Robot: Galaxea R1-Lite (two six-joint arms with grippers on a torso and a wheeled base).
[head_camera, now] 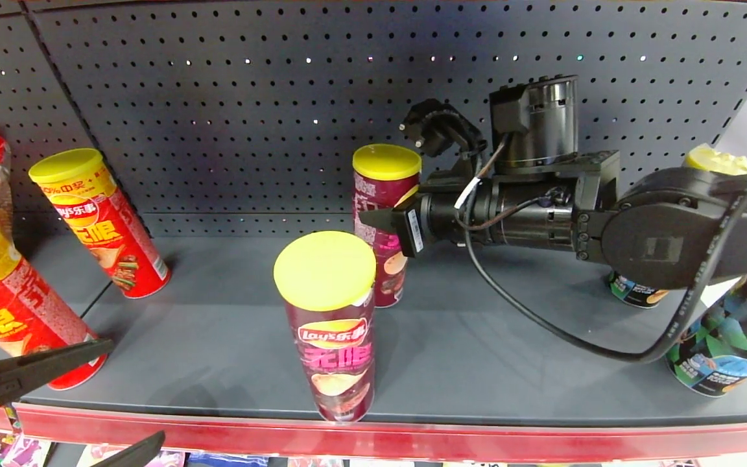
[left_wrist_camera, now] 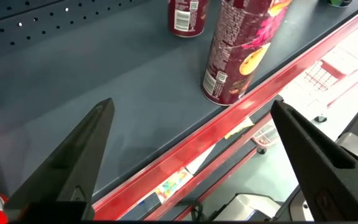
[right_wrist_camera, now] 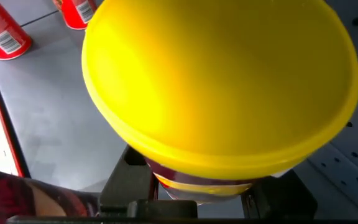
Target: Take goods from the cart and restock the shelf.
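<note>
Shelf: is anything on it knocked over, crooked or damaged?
Nothing toppled, spilled or dented. Only oddity: the front maroon can stands right at the shelf's red lip, ahead of the rear maroon can that the right gripper clamps.

The right arm is matte black — a black cylinder on top, a black cable looping beneath.

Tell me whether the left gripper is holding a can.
No, the left gripper stands open and empty in front of the shelf edge.
</note>
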